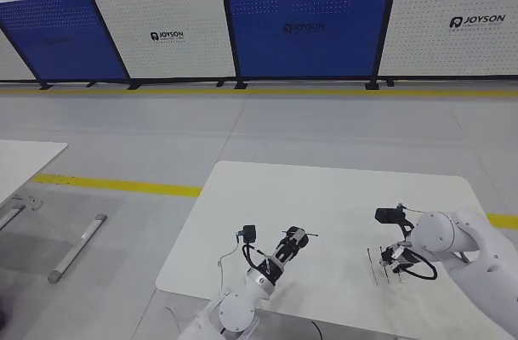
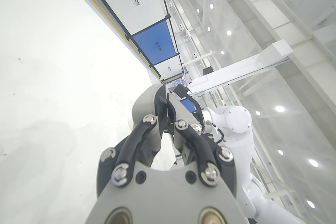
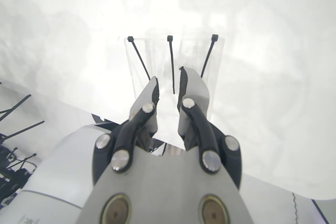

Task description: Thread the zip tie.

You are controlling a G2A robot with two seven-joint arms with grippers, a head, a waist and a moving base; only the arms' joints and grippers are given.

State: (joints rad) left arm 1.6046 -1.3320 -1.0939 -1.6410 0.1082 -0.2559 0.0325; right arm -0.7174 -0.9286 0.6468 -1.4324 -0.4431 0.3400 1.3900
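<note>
Three black zip ties lie side by side on a clear holder [image 3: 218,51] on the white table [image 1: 344,195]. My right gripper [image 3: 169,76] hangs open just above them, and the tail of the middle zip tie [image 3: 171,62] runs between its fingers without touching them. From above, this gripper [image 1: 395,254] sits at the table's right, over the ties [image 1: 374,264]. My left gripper [image 1: 294,238] is raised near the front middle of the table and tilted upward. Its fingers [image 2: 161,107] are pressed together on a thin black zip tie [image 1: 308,232] that sticks out sideways.
More black zip ties [image 3: 18,114] stick out of a dark tangle beside the right arm. A second white table [image 1: 12,161] stands off to the left across bare floor. The table's far half is bare white surface.
</note>
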